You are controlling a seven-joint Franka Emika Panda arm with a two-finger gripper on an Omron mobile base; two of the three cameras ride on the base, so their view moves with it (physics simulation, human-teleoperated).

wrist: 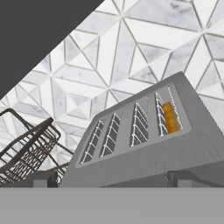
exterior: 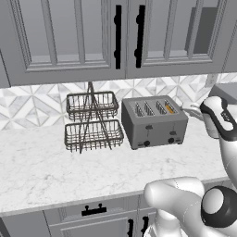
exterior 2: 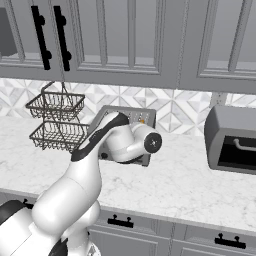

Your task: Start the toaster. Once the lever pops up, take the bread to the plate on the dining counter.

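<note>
Marble table [exterior: 41,171] carries wire basket rack [exterior: 91,121] just left of toaster [exterior: 154,121]; bread [wrist: 169,118] sits in the rightmost slot (orange, partly sunk); fingers [wrist: 43,179] spread wide, holding nothing

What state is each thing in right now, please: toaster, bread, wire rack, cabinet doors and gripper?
toaster: upright on the counter, bread in its rightmost slot, other three slots empty.
bread: sunk in the slot, top edge showing.
wire basket rack: upright beside the toaster, both tiers empty.
upper cabinet doors: closed.
gripper: open, holding nothing, near the toaster's front.
</note>
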